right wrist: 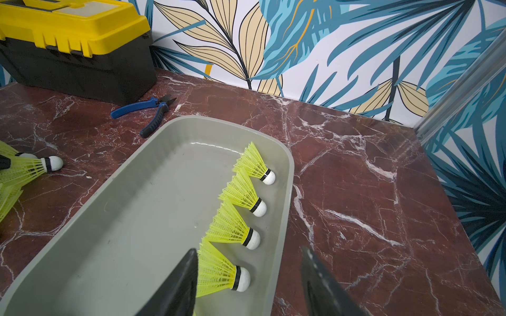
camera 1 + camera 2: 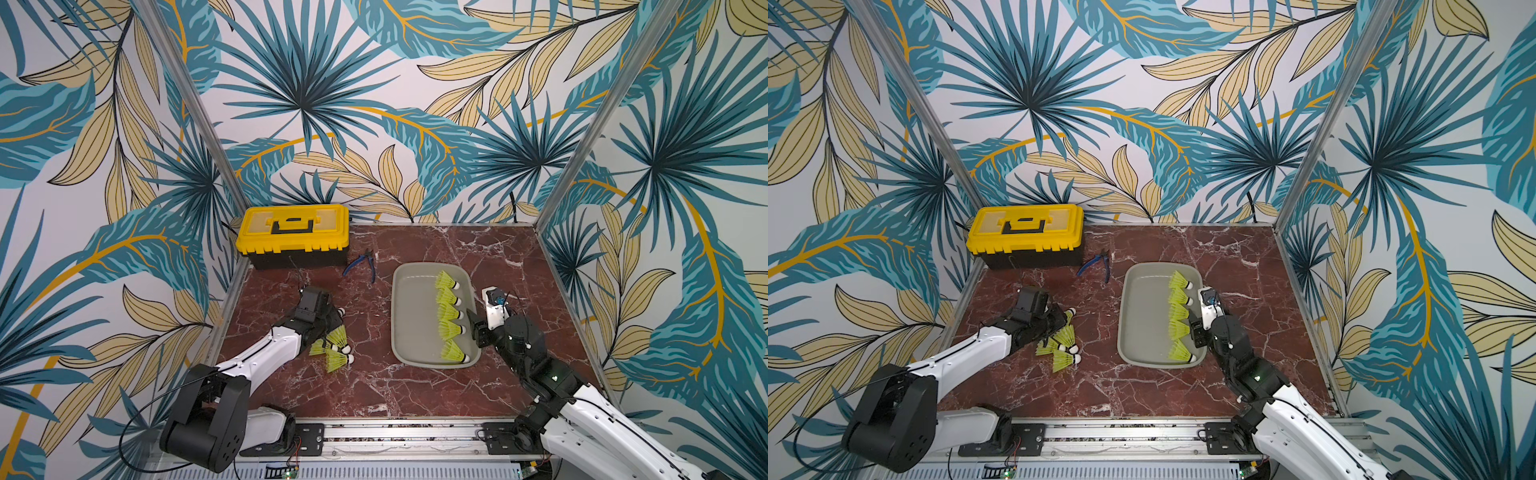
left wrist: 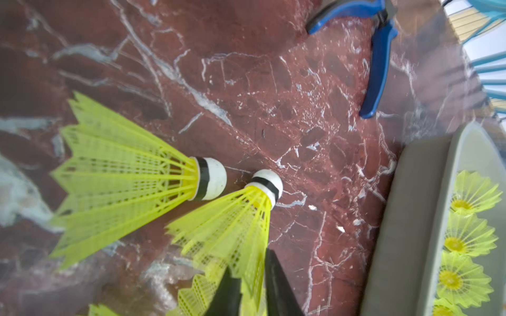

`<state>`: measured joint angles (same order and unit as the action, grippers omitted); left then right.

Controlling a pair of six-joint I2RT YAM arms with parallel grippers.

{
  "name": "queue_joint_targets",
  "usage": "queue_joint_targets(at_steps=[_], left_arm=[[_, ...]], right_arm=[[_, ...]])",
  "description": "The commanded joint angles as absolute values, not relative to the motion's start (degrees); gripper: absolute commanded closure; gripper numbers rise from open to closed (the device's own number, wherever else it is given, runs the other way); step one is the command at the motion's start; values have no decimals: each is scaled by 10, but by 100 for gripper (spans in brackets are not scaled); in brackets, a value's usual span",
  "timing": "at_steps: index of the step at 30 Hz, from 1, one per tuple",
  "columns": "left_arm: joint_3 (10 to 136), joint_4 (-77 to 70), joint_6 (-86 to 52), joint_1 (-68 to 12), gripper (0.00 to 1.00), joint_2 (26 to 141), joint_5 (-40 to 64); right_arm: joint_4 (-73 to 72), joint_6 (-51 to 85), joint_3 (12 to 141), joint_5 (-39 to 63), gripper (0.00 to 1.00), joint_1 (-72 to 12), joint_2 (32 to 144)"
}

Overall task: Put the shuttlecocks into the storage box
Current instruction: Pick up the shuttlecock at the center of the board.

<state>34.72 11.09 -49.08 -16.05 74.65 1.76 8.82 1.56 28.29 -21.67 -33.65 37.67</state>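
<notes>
Grasp step: the left tool (image 3: 248, 261) is pinched on the skirt of a neon yellow-green plastic shuttlecock (image 3: 232, 219) on the red marble surface (image 3: 273, 109). The right tool (image 1: 250, 251) gapes empty over the rim of the shallow grey plastic storage box (image 2: 411, 316), which holds five. Next, likely: lift clear, carry across.

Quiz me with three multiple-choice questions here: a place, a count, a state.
1. Where do the blue pliers lie?
A. On the table, between toolbox and storage box
B. On the toolbox lid
C. Hanging on the wall
2. How many shuttlecocks lie in the storage box?
A. Three
B. Eight
C. Five
3. How is the right gripper?
A. Shut on pliers
B. Open, empty
C. Shut on a shuttlecock
A: they rest on the marble there. C: five lie in a row. B: its jaws stand apart.
</notes>
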Motion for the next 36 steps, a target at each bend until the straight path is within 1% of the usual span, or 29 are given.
queue_joint_targets(at_steps=[1, 4, 7, 12, 16, 20, 26, 31, 36], left_arm=[[349, 81, -474, -158, 94, 748, 32], [350, 60, -458, -158, 100, 739, 65], [363, 53, -430, -158, 100, 726, 119], [408, 82, -378, -159, 100, 711, 218], [460, 129, -345, -173, 100, 712, 289], [510, 181, -326, -201, 100, 718, 312], [554, 194, -330, -223, 100, 748, 363], [577, 220, -323, -233, 100, 761, 386], [585, 223, -321, -235, 100, 766, 411]], right_arm=[[79, 24, 287, -214, 40, -339, 376], [78, 21, 288, -208, 40, -338, 377], [73, 13, 291, -188, 40, -339, 382], [46, -34, 297, -98, 40, -338, 413], [15, -79, 316, -18, 40, -338, 472], [-4, -125, 357, 44, 40, -339, 559], [-75, -201, 395, 148, 40, -339, 665], [-63, -258, 439, 207, 40, -338, 732], [-48, -281, 472, 243, 38, -338, 776]])
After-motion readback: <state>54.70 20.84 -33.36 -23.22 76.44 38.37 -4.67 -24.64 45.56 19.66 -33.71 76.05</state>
